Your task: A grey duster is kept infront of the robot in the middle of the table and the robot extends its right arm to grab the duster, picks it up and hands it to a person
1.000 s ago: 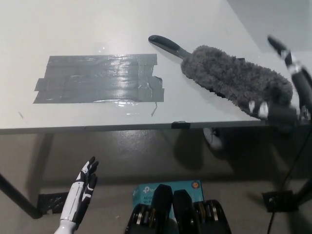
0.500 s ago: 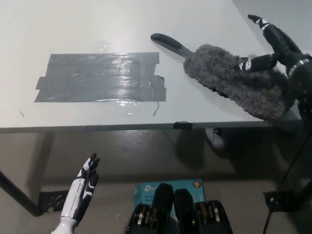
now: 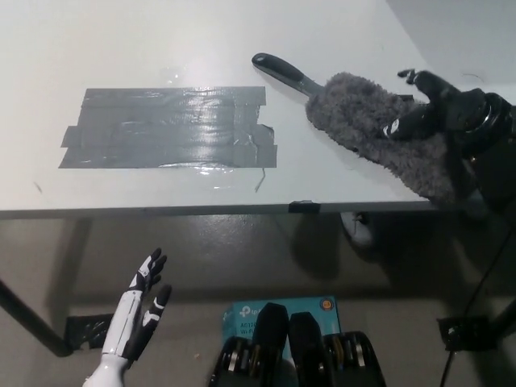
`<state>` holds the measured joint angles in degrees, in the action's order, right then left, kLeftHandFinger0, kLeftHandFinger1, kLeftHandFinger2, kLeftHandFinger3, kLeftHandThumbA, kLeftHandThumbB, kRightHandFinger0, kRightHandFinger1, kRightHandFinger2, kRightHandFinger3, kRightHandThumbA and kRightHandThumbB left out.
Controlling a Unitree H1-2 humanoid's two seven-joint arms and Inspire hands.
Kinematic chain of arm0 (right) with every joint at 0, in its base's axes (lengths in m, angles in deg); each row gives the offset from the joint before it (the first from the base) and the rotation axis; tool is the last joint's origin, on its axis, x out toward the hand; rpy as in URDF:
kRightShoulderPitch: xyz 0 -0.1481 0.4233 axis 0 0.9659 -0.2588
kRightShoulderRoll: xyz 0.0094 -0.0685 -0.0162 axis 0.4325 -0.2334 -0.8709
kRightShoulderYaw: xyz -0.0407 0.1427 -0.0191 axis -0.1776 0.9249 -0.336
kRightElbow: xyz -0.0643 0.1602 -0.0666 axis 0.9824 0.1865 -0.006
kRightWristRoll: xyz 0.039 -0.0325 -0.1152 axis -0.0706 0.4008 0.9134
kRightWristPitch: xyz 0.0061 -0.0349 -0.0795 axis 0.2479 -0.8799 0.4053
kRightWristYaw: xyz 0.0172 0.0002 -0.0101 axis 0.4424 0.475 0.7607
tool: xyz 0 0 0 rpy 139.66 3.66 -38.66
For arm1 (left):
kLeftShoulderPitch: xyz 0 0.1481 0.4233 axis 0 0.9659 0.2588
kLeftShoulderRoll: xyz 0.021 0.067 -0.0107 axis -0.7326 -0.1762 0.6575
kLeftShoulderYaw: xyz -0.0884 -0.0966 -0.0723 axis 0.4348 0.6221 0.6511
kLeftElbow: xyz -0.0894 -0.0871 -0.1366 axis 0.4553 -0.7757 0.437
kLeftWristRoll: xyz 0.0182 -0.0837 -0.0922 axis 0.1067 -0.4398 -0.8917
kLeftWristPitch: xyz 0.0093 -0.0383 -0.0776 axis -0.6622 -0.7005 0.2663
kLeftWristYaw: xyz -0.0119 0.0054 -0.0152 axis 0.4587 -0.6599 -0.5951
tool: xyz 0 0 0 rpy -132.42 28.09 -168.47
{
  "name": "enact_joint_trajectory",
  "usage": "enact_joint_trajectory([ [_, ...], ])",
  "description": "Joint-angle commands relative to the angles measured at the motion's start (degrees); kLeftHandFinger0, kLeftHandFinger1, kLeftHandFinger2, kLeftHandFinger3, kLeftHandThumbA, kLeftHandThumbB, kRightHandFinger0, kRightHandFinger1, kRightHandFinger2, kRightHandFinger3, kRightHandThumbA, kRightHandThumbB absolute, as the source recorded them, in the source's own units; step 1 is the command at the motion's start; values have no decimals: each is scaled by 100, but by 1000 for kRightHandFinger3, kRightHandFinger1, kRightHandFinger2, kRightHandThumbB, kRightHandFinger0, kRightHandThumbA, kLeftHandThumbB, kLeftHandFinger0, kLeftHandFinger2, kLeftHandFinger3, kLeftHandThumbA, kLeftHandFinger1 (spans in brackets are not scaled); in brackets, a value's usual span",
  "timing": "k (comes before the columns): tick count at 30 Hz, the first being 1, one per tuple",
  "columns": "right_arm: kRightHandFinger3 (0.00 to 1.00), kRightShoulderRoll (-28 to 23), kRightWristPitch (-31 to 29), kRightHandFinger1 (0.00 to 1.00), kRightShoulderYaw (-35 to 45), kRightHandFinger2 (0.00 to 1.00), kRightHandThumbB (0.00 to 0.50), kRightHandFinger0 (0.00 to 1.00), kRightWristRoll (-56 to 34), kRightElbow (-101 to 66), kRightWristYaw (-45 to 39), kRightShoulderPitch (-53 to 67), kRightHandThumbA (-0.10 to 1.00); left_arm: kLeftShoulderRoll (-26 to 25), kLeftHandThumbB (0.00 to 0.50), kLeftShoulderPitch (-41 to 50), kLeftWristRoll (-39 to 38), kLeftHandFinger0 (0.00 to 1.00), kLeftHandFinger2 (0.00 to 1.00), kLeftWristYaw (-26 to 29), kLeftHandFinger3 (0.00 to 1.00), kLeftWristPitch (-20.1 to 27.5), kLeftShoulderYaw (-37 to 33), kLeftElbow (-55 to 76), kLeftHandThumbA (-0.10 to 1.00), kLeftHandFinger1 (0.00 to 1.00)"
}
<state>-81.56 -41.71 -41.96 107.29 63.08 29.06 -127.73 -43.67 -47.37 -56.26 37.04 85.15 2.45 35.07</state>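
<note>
Head view: counter (image 3: 121,32) carries grey tape (image 3: 165,127) mid-surface and the grey duster (image 3: 367,125) near its right edge, black right hand (image 3: 431,113) open over its fluff. White left hand (image 3: 137,314) hangs below, fingers apart.

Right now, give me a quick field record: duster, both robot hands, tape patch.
duster: lying on the table, right side, fluffy head towards the near edge, black handle pointing away
right robot hand: on the duster head, fingers open over it, not lifted
left robot hand: open, resting below the table edge, lower left
tape patch: grey, flat, left of the duster
</note>
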Motion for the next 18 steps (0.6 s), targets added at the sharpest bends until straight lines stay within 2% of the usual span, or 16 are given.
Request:
enact_joint_trajectory([
  [1, 1000, -38, -284, 1000, 220, 1000, 498, 1000, -419, 158, -643, -245, 1000, -68, 274, -109, 98, 1000, 1000, 121, 1000, 222, -14, 42, 929, 1000],
  [2, 1000, -70, -326, 1000, 243, 1000, 500, 1000, -506, 156, -885, -225, 1000, -64, 271, -105, 107, 1000, 1000, 111, 1000, 219, -2, 61, 929, 1000],
  [4, 1000, -109, -434, 1000, 235, 1000, 461, 1000, -587, 153, -1265, -243, 1000, -61, 265, -103, 84, 1000, 1000, 93, 1000, 202, 15, 82, 921, 1000],
  [6, 1000, -134, -538, 1000, 181, 1000, 443, 1000, -581, 205, -1469, -280, 1000, -59, 262, -103, 82, 1000, 1000, 93, 1000, 196, 23, 81, 919, 1000],
  [11, 1000, -182, -771, 1000, -39, 1000, 451, 1000, -364, 535, -1610, -396, 1000, -63, 256, -123, 133, 1000, 1000, 110, 1000, 173, 21, 83, 925, 1000],
  [15, 1000, -154, -722, 1000, -112, 1000, 493, 1000, -263, 925, -1562, -451, 1000, -66, 254, -114, 121, 1000, 1000, 99, 1000, 152, 29, 115, 929, 1000],
  [18, 1000, -181, -813, 1000, -205, 1000, 500, 1000, -175, 1160, -1497, -530, 1000, -73, 256, -144, 86, 1000, 1000, 68, 1000, 115, 33, 125, 933, 1000],
])
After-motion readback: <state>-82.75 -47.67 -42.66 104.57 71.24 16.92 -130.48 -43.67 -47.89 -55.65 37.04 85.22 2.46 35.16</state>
